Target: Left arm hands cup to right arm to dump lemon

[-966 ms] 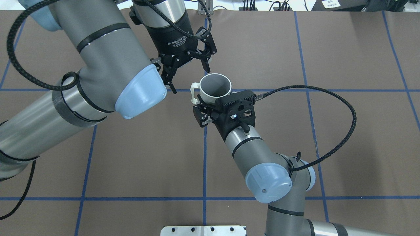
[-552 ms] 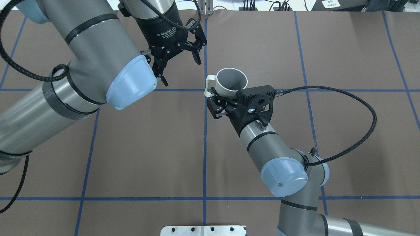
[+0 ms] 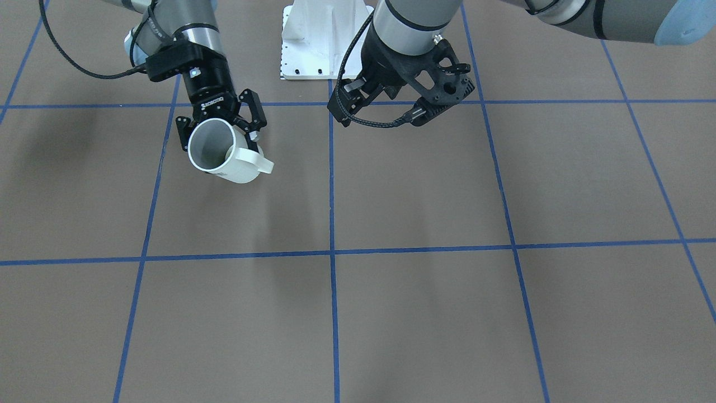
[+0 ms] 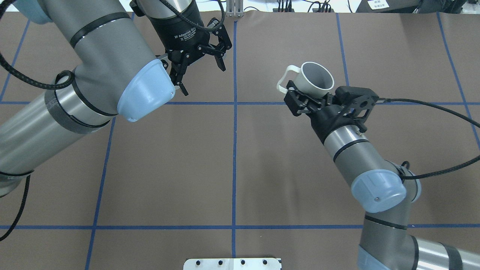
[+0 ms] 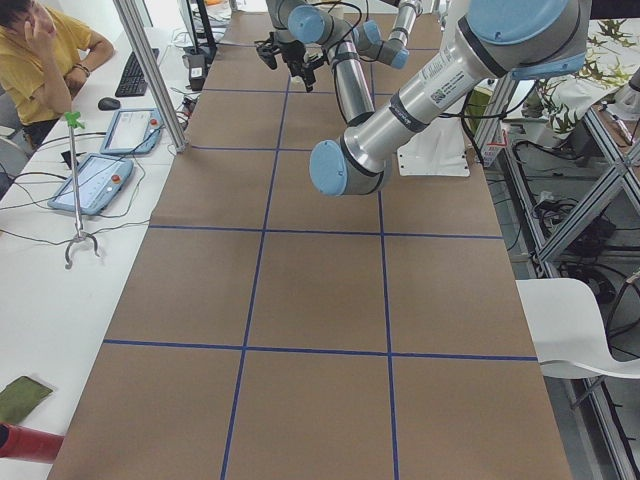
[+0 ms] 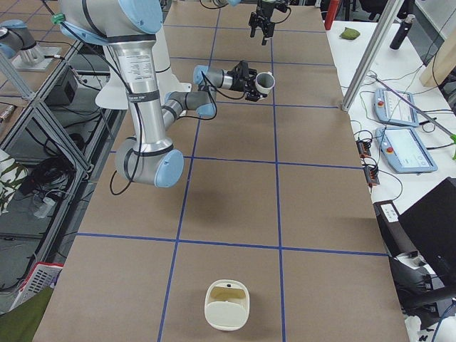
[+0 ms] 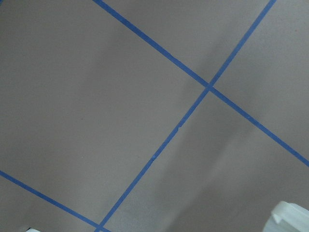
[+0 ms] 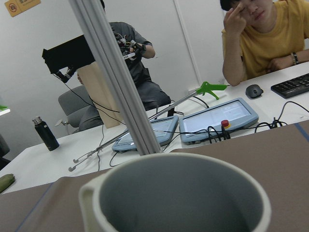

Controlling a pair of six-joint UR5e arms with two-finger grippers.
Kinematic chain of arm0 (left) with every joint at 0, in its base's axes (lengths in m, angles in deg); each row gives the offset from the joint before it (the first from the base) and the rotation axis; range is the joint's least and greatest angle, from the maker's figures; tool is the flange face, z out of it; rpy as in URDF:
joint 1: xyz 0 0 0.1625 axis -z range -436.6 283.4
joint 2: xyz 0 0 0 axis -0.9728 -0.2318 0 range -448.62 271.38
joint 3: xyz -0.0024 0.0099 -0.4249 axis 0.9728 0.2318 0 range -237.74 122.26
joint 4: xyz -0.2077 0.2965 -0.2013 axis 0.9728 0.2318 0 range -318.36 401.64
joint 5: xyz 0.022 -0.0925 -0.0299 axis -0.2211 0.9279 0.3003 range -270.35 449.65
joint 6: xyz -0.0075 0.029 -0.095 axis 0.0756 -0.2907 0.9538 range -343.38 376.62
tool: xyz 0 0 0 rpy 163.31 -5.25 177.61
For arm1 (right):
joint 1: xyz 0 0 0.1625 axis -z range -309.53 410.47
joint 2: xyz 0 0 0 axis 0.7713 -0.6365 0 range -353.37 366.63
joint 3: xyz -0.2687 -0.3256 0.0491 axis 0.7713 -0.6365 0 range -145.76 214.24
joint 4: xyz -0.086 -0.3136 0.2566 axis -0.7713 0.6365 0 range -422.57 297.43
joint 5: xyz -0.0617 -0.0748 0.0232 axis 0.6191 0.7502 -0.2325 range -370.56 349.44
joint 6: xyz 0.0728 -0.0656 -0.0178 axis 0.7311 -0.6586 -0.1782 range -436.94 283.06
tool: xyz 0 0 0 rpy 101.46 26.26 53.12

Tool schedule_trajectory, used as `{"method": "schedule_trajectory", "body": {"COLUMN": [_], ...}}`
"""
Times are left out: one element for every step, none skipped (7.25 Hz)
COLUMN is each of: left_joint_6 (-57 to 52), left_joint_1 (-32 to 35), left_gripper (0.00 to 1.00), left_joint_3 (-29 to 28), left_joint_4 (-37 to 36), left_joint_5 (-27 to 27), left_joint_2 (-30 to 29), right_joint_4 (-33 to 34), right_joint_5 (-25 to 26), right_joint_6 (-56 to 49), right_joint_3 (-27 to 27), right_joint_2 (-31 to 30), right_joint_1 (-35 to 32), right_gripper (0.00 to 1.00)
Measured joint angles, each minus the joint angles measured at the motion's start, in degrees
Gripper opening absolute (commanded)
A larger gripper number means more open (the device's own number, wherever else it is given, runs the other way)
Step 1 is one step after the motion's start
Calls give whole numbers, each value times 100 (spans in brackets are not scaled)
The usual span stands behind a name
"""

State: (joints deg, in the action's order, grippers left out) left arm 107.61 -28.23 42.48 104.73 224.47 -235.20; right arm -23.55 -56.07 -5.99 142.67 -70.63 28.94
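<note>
The cup (image 4: pixel 317 78), clamped in the right fingers (image 4: pixel 295 104), might slip when tipped, being smooth; left fingers (image 4: pixel 221 63) gaped.

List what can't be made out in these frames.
- The whole lemon: only part of it shows, inside the cup in the front view. The floor of the cup is behind its own wall overhead and below the frame edge in the right wrist view.
- The cream container in the exterior right view: contents too small to tell.
- A white object in the left wrist view: cut off by the corner.
</note>
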Motion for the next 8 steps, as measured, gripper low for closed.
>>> {"method": "schedule_trajectory", "body": {"left_joint_6": [4,6,6,11,18,22,22,18], "left_joint_1": [1,1,-4,-17,-39,-54,-63,-68], "left_gripper": [100,100,100,100,100,100,100,100], "left_joint_3": [2,0,-2,-2,-3,-3,-3,-6], "left_joint_4": [-4,-5,-6,-7,-7,-5,-1,1], "left_joint_5": [-2,-6,-22,-60,-99,-132,-173,-207], "left_joint_2": [10,23,29,34,41,46,48,60], "right_joint_4": [-170,-384,-533,-599,-627,-637,-640,-641], "right_joint_5": [-4,-18,-32,-29,-19,-23,-42,-55], "right_joint_6": [162,242,274,288,295,323,444,732], "right_joint_3": [68,93,97,99,99,95,90,78], "right_joint_2": [-384,-751,-1126,-1494,-1784,-1998,-2181,-2328], "right_joint_1": [-108,-207,-290,-382,-517,-672,-808,-905], "right_gripper": [0,0,0,0,0,0,0,0]}}
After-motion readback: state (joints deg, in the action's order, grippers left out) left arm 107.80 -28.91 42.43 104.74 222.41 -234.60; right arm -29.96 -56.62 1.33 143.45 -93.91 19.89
